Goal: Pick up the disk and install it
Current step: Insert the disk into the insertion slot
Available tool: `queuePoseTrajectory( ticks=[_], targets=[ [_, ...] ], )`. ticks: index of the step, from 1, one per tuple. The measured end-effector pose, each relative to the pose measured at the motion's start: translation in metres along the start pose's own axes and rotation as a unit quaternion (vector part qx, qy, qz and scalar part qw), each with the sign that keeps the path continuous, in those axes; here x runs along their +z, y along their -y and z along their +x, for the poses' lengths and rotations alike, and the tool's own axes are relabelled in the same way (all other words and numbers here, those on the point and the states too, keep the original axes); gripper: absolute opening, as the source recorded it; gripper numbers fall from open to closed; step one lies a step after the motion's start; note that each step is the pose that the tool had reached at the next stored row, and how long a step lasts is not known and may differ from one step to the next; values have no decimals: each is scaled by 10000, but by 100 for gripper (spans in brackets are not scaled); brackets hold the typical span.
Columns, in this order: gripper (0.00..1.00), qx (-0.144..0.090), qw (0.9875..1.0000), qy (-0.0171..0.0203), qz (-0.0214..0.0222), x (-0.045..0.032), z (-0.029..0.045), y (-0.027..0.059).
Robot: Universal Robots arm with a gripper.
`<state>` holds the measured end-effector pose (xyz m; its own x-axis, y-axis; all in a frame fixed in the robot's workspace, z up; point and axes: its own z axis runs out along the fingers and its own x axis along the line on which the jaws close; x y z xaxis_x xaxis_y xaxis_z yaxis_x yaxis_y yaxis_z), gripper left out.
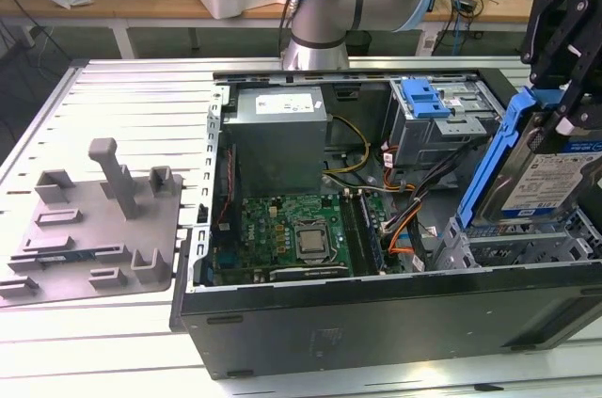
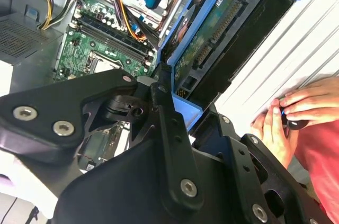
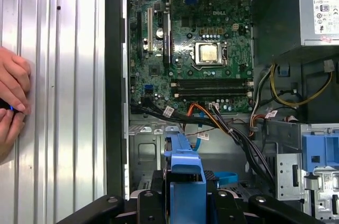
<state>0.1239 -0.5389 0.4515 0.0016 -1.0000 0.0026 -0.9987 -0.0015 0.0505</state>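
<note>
The disk [image 1: 553, 180] is a silver drive with a white-and-blue label in a blue plastic carrier. It hangs tilted on edge over the open computer case [image 1: 376, 309], at the exterior view's right. My gripper [image 1: 562, 106] is shut on its upper end. In the second wrist view the black fingers [image 2: 164, 123] clamp the blue frame, and the disk's green circuit-board side [image 2: 212, 33] faces the camera. In the first wrist view the blue carrier [image 3: 185, 168] sticks out from between the fingers [image 3: 145, 200], above the case's drive-bay corner.
A grey metal drive cage [image 1: 527, 247] sits under the disk. Another blue caddy [image 1: 423, 97] sits in the far bay. Motherboard [image 1: 292, 233], power supply [image 1: 280, 130] and loose cables [image 1: 404, 219] fill the case. A grey fixture [image 1: 94, 219] lies at the left. A person's hands [image 2: 286, 118] rest on the table.
</note>
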Motion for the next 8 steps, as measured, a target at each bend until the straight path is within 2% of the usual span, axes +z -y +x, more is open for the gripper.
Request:
queuePoseTrajectory(
  ticks=[6, 8],
  targets=[
    [37, -19, 10000, -3, -61, 0, -19, 14],
    [37, -36, 10000, -7, -65, -1, -29, 15]
  ],
)
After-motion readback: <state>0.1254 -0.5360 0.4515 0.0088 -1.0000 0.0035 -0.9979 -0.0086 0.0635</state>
